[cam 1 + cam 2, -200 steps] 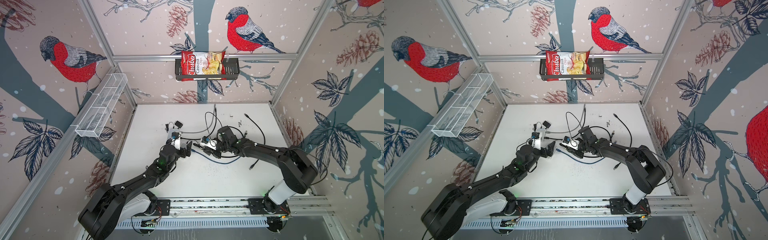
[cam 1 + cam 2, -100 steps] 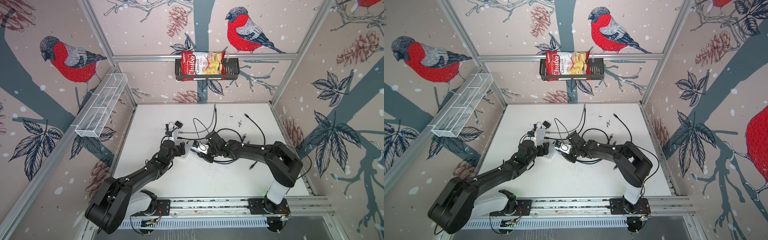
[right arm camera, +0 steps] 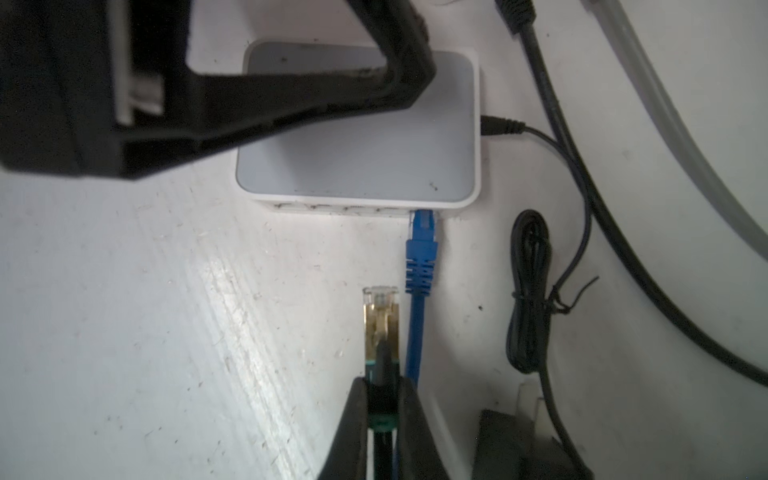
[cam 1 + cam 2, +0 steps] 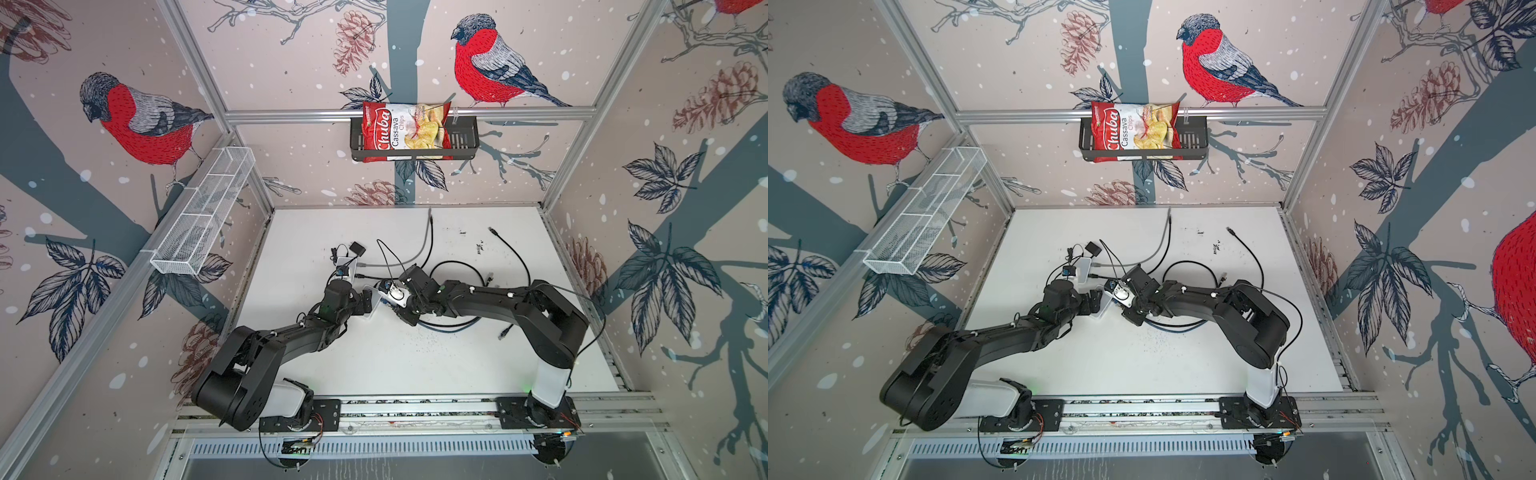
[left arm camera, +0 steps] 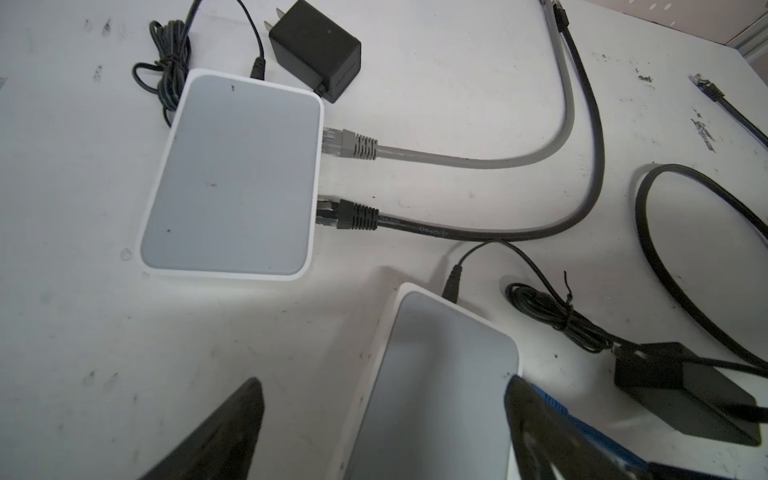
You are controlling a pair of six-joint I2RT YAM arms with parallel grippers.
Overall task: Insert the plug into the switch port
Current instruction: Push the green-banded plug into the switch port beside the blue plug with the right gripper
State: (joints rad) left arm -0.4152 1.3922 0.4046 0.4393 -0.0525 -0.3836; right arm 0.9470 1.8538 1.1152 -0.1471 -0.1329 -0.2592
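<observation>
The white switch [image 3: 365, 137] with a grey top lies on the table, its row of ports facing my right gripper [image 3: 382, 386]. That gripper is shut on a clear, gold-contact plug [image 3: 380, 320], which points at the ports and stops a short way from them. A blue plug [image 3: 422, 249] sits in the end port beside it. My left gripper [image 5: 384, 384] is open and straddles the switch [image 5: 436, 395]. One finger [image 5: 536, 415] is at the switch's edge, the other stands clear of it. In a top view the switch [image 4: 372, 305] lies between the two grippers.
A second white switch [image 5: 232, 174] lies farther back with a grey cable [image 5: 478, 160] and a black cable [image 5: 457, 232] plugged in. Black power adapters [image 5: 316, 45] [image 5: 681, 399], a bundled cord [image 3: 530, 291] and loose cable loops crowd the table around both grippers.
My right gripper has carried the plug leftward, closer to the switch. The left arm has shifted a little and its jaws have narrowed slightly around the switch.
</observation>
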